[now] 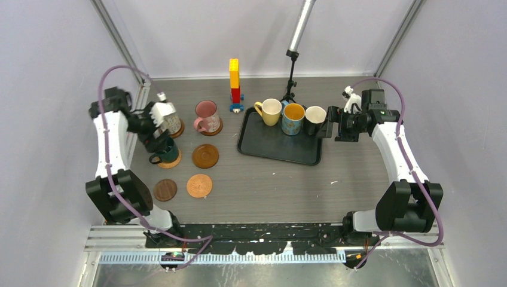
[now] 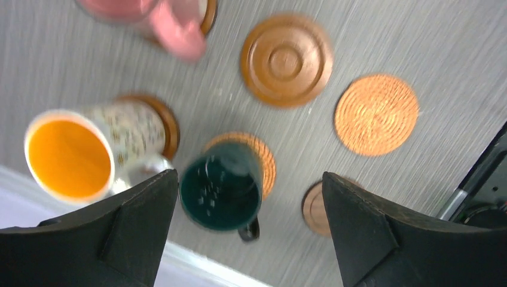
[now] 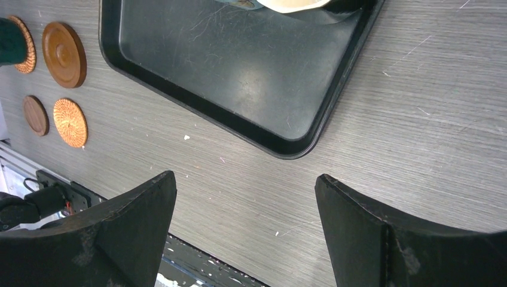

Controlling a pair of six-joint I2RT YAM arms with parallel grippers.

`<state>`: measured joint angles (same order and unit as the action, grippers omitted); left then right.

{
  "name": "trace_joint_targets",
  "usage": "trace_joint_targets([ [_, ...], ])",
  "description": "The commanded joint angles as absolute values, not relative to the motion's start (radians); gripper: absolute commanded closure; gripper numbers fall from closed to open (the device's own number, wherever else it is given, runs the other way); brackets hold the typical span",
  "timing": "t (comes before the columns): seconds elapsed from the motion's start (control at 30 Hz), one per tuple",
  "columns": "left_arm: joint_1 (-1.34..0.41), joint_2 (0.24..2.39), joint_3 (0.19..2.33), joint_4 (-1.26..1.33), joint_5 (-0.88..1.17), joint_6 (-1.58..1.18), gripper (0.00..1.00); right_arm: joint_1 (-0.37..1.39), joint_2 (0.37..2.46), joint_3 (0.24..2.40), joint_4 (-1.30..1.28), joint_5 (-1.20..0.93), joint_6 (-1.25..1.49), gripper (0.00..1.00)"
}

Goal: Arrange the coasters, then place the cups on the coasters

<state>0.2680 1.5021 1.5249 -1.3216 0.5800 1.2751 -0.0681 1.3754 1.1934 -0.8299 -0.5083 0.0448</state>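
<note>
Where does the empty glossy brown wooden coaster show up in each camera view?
Top external: the empty glossy brown round wooden coaster lies left of centre, left of the black rectangular tray.
Left wrist: top centre.
Right wrist: upper left.
Shared landmark: the bare tan woven round coaster beside it, in all three.

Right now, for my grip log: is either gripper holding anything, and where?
Nothing is held: left gripper open above the teal mug, right gripper open beside the tray.

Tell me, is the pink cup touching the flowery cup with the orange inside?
Apart. The left wrist view shows bare grey table between the pink cup and the flowery cup.
</note>
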Motion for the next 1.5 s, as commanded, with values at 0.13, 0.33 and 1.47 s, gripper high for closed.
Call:
trace_joint_targets([
  [0.13,-0.128,1.586,1.675,-1.142,0.572,0.891,0.12,-0.063,1.372,1.219,-0.792,-0.526,0.034,0.10],
  [0.33,-0.372,1.781,1.814,-0.957,0.541,0.714,0.14,-0.063,1.359,1.206,-0.787,-0.522,0.030,0.10],
  [1.47,-0.469,2.456,2.416,-0.872,0.488,0.951,0.26,-0.064,1.288,1.161,-0.815,-0.498,-0.029,0.10],
])
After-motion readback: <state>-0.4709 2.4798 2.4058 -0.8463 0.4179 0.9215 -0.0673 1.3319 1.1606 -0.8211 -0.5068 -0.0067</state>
